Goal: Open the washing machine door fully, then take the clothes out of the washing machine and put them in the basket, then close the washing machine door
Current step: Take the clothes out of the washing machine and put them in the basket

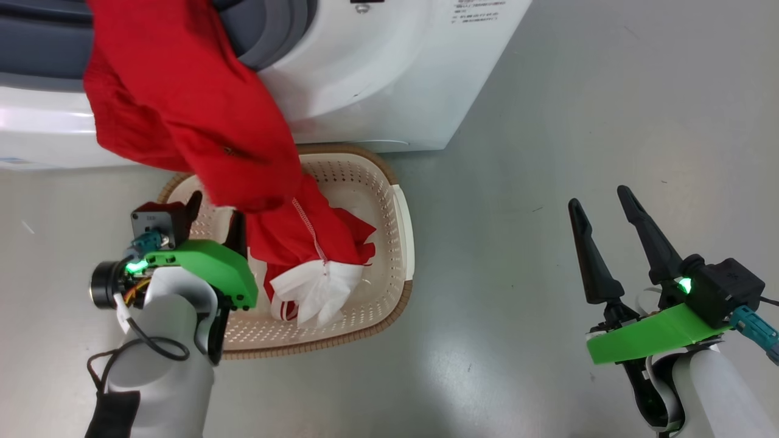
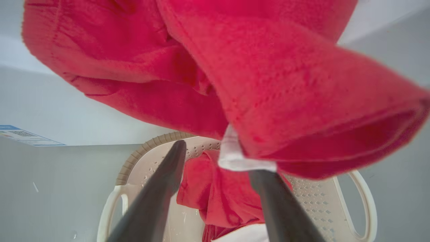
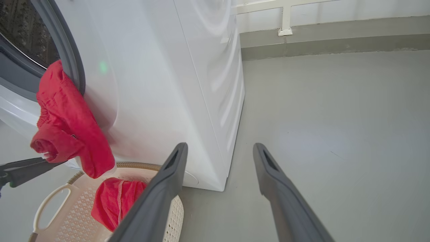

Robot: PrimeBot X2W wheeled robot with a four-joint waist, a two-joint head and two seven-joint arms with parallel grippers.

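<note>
1. A red garment of the clothes (image 1: 182,103) hangs out of the open mouth of the washing machine (image 1: 377,73), past its grey gasket (image 1: 274,30), with its low end drooping over the basket (image 1: 398,225).
2. More red clothing, with a white cuff (image 1: 316,292) and a thin white stripe, lies inside the basket.
3. The cream basket with its brown rim stands on the grey floor (image 1: 548,121), just in front of the white machine.
4. The left claw (image 1: 216,210) hovers over the basket's near left side. Its two dark fingers are spread apart and released, and the hanging garment's hem, with a bit of white trim, drapes over one fingertip (image 2: 265,181).
5. The right claw (image 1: 599,198) is also released, its fingers parted and holding nothing, above bare floor well to the right of the basket.
6. In the right wrist view, the perforated steel drum (image 3: 20,27) shows behind the gasket.
</note>
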